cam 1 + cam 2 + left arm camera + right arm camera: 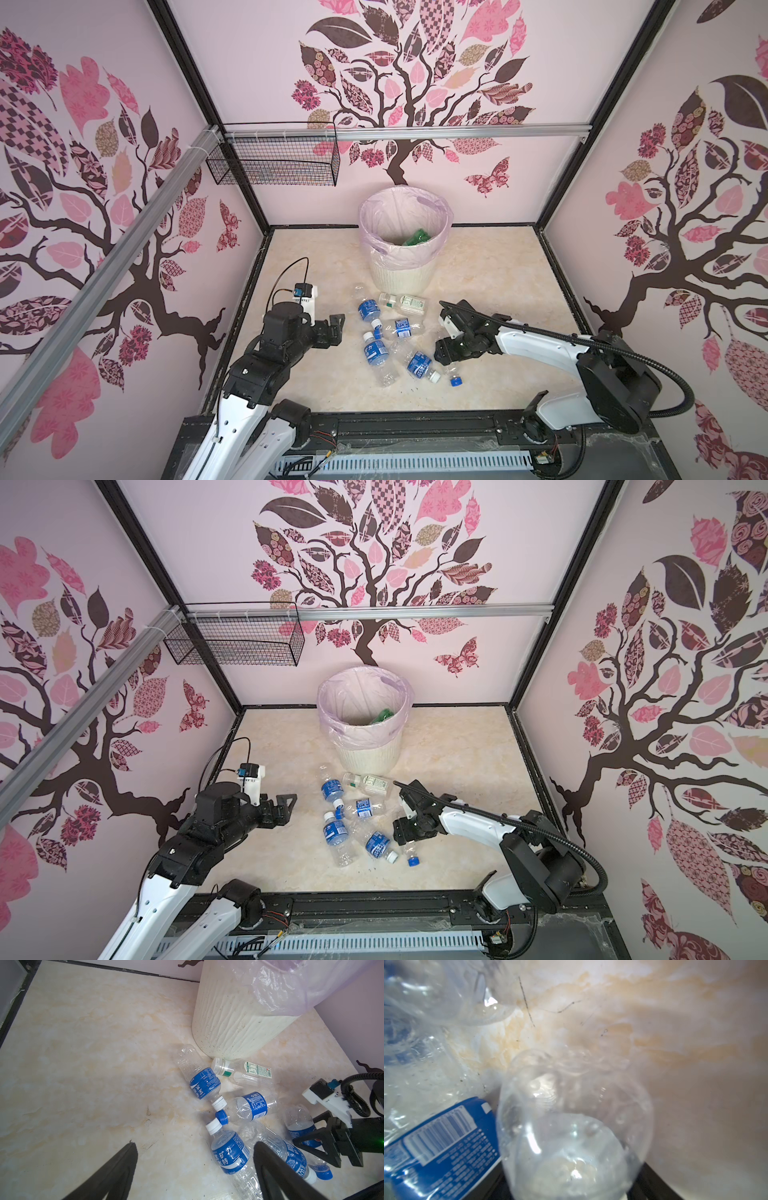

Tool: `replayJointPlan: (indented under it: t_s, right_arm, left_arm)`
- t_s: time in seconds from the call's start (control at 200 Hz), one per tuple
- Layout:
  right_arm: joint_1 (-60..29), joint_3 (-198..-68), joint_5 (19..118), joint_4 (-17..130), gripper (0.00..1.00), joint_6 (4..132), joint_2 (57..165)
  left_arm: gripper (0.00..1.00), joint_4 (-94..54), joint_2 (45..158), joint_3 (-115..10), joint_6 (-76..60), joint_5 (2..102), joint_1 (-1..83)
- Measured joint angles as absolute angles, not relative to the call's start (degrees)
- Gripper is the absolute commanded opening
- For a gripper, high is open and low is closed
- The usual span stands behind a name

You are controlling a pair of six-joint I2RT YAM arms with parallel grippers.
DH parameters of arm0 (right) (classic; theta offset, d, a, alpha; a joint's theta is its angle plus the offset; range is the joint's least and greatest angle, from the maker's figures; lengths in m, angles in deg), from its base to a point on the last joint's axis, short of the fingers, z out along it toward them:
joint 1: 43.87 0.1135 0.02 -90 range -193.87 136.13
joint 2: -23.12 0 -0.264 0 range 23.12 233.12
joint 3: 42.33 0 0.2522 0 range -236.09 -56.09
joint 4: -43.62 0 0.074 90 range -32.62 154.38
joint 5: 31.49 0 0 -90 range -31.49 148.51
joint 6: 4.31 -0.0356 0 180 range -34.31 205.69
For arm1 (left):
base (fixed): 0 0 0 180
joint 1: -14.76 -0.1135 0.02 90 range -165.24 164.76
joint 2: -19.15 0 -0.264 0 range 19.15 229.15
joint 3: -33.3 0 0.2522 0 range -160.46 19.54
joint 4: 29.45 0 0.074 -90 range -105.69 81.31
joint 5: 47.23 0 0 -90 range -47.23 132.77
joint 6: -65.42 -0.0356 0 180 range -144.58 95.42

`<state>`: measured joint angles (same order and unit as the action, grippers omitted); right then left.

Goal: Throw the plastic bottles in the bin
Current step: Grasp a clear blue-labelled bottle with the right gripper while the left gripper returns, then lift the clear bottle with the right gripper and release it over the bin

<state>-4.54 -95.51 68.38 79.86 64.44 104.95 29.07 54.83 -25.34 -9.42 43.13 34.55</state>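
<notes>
The bin (pixel 399 278) stands at the middle of the back edge of the bench (pixel 498 270), its pink liner (pixel 374 245) folded over the rim. A green bottle (pixel 415 239) already lies inside. About six more plastic bottles (pixel 376 352) lie on their sides in a loose cluster just in front of the bin's foot, toward the bench's centre. The right gripper (pixel 439 356) is down on the side of the cluster nearest the bench's right edge, straddling a clear blue-capped bottle (pixel 454 374) across its body. It probably chose that one because it lies outermost and can be lifted without stirring its neighbours. A jaw stands on either side of the bottle, but I cannot tell whether the pads already press it. In both top views the gripper covers the body, and the right wrist view gives the bottle's blurred base (pixel 571 1126) in the middle of the frame. The left gripper (pixel 337 329) hangs near the side of the cluster toward the bench's left edge, jaws spread wide with nothing held, seemingly keeping clear of the other arm. The bin's wall hides whatever else lies in it.
</notes>
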Motion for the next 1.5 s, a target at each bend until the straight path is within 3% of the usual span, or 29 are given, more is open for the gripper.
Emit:
replayJointPlan:
  t_s: [0.18,0.41,0.78,1.206,1.501]
  right_arm:
    - [-4.54,-95.49,64.14,79.86,0.61,63.52,104.95]
    - [-4.50,-95.36,60.82,79.82,0.55,62.29,104.62]
    - [-4.50,-95.77,54.65,85.11,0.53,61.29,95.74]
    - [-4.50,-107.33,49.43,94.44,0.53,62.05,78.74]
    - [-4.50,-115.75,48.47,99.14,0.52,63.74,74.54]
  left_arm:
    - [0.91,29.07,54.63,-25.34,-9.40,43.30,34.55]
    - [0.91,29.11,53.76,-25.24,-9.42,43.52,34.55]
    - [0.91,29.42,53.15,-24.95,-9.40,44.57,34.55]
    - [0.91,29.42,53.17,-24.95,-9.40,44.85,34.55]
    - [0.91,29.42,53.21,-24.95,-9.42,45.01,34.79]
